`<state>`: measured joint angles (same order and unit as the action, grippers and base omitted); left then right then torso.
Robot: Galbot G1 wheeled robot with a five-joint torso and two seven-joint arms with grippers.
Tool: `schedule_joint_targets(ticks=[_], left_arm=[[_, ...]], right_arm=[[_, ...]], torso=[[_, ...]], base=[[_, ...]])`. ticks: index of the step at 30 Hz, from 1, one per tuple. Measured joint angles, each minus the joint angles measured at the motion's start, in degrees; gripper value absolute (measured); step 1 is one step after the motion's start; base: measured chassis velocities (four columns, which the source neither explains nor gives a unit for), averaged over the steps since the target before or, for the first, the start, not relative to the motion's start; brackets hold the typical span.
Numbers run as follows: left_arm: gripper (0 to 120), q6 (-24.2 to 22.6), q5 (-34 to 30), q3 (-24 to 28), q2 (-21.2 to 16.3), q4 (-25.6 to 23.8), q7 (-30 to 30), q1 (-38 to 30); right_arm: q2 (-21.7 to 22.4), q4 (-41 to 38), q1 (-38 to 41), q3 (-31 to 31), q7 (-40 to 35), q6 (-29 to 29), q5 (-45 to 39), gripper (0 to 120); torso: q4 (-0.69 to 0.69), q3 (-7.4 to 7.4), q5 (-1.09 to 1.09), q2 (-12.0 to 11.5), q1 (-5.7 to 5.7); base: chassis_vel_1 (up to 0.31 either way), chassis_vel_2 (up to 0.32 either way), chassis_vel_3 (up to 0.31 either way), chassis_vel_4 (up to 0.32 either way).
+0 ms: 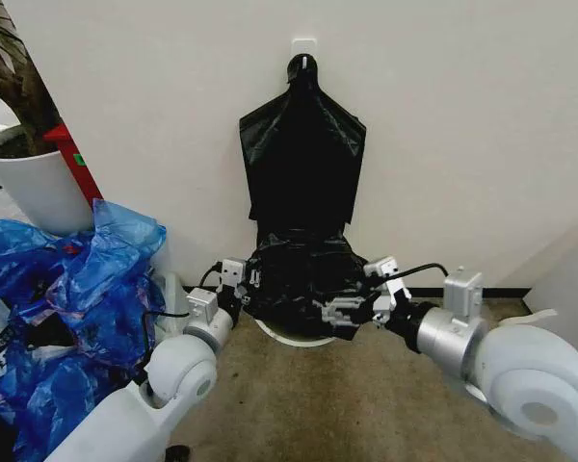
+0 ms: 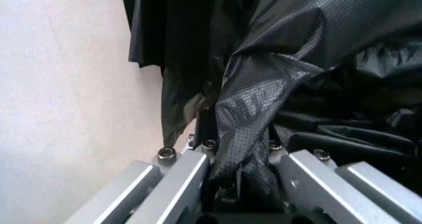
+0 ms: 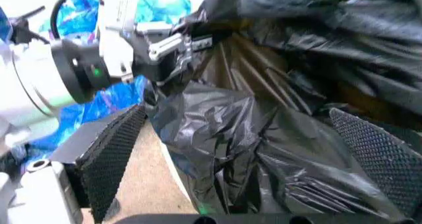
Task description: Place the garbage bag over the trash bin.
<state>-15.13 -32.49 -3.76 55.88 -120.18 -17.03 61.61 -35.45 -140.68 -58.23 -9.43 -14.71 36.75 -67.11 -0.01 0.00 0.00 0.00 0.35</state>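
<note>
Two grippers: you had both at the garbage bag (image 1: 303, 274).
Left gripper (image 1: 248, 287): clamped on bag's edge.
Right gripper (image 1: 352, 310): fingers spread around bag.
Trash bin (image 1: 291, 336): draped.

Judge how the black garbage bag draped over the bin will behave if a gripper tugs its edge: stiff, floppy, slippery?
Probably floppy: the garbage bag sags in creased folds over the trash bin. Likely light, bunching thinly between the left gripper pads. Its glossy film may slip from the open right gripper.

my left pincer (image 1: 249, 287) | my right pincer (image 1: 339, 313) | both at garbage bag (image 1: 299, 274) draped over trash bin (image 1: 291, 337) | floor, against wall
</note>
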Motion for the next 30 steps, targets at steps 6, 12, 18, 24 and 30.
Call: schedule_joint_targets(ticks=[6,12,18,24,30], left_arm=[[2,0.2,0.1,0.0,0.2,-0.2,0.0,0.2],[2,0.6,0.2,-0.1,-0.1,-0.7,0.3,0.7],[2,0.9,0.3,-0.1,0.2,-0.7,0.2,0.7],[2,0.9,0.2,0.1,0.6,-0.9,0.1,0.6],[2,0.9,0.2,0.1,0.8,-0.9,-0.1,0.5]], right_arm=[[-1.3,1.5,-0.1,3.2,-0.6,0.0,2.8,100],[-2.8,3.3,0.0,6.4,-2.8,-1.8,6.0,86],[-2.3,3.1,-0.3,6.4,-3.5,-1.9,6.1,68],[-1.7,3.1,-0.3,6.0,-3.8,-2.2,5.9,44],[-1.5,3.0,-0.6,5.9,-3.9,-2.5,5.8,25]], torso=[[-0.01,0.00,-0.01,0.0,0.00],[0.00,0.00,0.00,0.0,0.00],[-0.01,0.00,-0.01,0.0,0.00],[-0.01,0.00,0.00,0.0,0.00],[-0.01,0.00,0.00,0.0,0.00]], base=[[0.000,0.000,0.000,0.000],[0.000,0.000,0.000,0.000],[0.000,0.000,0.000,0.000],[0.000,0.000,0.000,0.000],[0.000,0.000,0.000,0.000]])
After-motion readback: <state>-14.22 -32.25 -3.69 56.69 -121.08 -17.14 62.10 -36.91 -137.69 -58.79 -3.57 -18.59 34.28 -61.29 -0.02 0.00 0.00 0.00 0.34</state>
